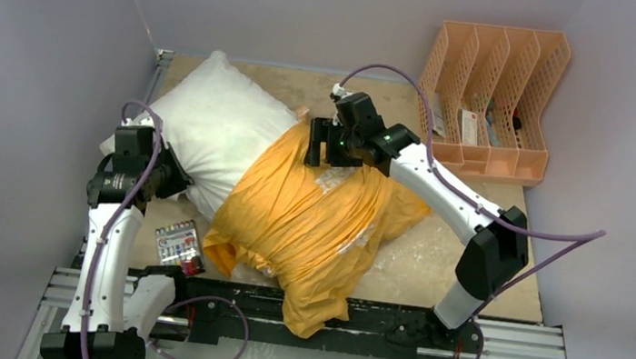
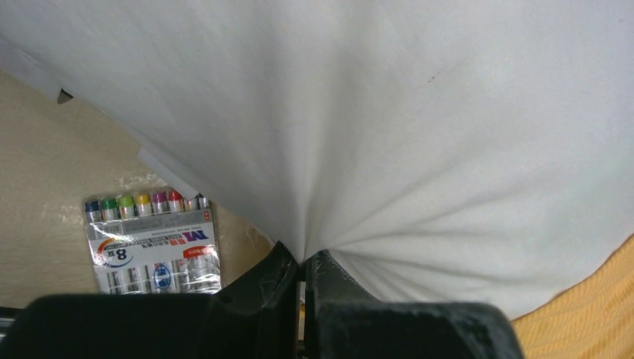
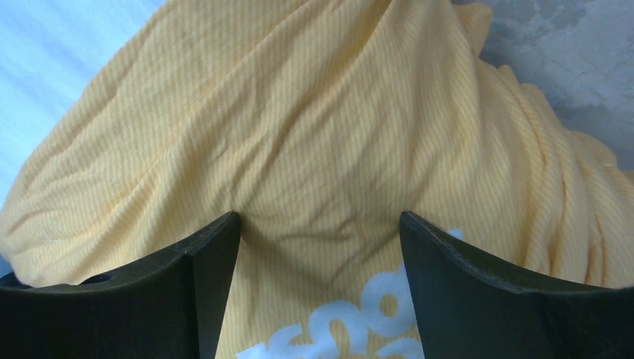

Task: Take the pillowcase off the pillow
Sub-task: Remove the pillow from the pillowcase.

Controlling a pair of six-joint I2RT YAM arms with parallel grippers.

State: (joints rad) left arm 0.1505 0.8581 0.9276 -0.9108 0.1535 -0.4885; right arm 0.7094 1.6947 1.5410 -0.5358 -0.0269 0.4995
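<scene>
- left gripper [image 2: 304, 260] clamped on a pillow [image 1: 212, 121] fold, upper left; thin pinch may slip under pull.
- right gripper [image 3: 320, 224] jaws apart over pillowcase [image 1: 310, 215], bunched mid-frame; a deep bite could catch pillow too.

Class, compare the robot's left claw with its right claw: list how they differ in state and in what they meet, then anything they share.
The black left claw is shut; the black right claw stands open. The left claw pinches the big plain white soft pillow, puckering it; the right claw grips nothing, hanging over the bright orange-yellow fabric pillowcase. Both are black and two-fingered.
</scene>
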